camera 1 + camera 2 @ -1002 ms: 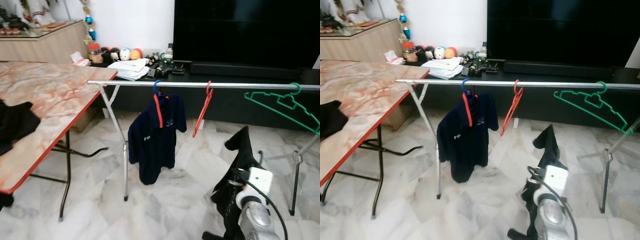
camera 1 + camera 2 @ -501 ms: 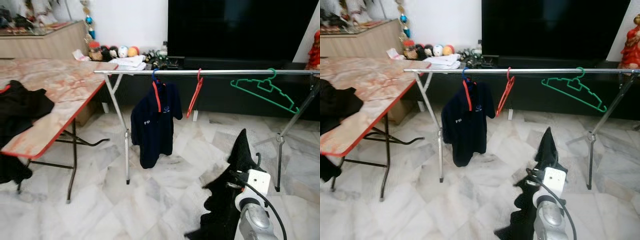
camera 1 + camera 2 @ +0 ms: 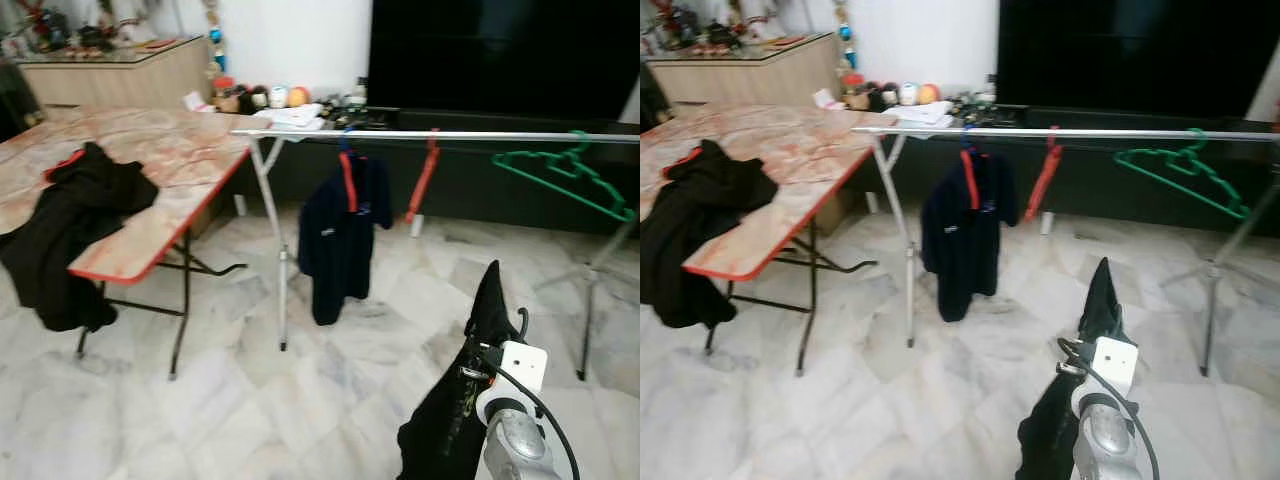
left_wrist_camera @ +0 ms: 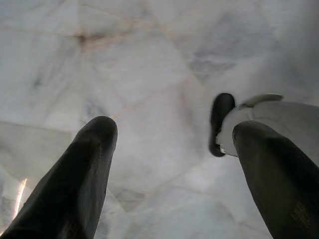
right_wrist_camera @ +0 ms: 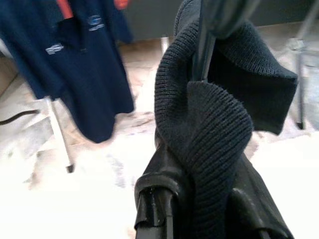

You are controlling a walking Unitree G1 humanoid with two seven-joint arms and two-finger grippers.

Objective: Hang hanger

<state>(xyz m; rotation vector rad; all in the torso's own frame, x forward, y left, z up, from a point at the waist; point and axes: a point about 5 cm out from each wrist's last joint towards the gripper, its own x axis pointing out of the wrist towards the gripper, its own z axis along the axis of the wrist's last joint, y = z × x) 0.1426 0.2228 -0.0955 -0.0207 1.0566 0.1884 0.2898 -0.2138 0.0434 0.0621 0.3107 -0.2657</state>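
Observation:
A silver clothes rail (image 3: 480, 135) crosses the room in front of a dark TV unit. On it hang a navy shirt (image 3: 340, 235) on a blue hanger, a bare red hanger (image 3: 422, 185) and a bare green hanger (image 3: 565, 172). My right gripper (image 5: 199, 214) is low at the right, well short of the rail, shut on a black knit garment (image 3: 450, 420) that drapes over its fingers; a dark hanger bar (image 5: 203, 50) pokes out of the knit. My left gripper (image 4: 174, 132) hangs open above the marble floor, beside my foot (image 4: 219, 122).
A marble-topped folding table (image 3: 150, 170) with a red edge stands to the left, black clothing (image 3: 70, 230) draped over its corner. The rail's legs (image 3: 282, 290) stand on the marble floor. Toys and papers crowd the TV unit (image 3: 300, 110) behind.
The whole picture has shifted: the camera backed off and turned left, so the rail looks farther and more of the table's black clothing came into view. My right gripper still holds the black garment.

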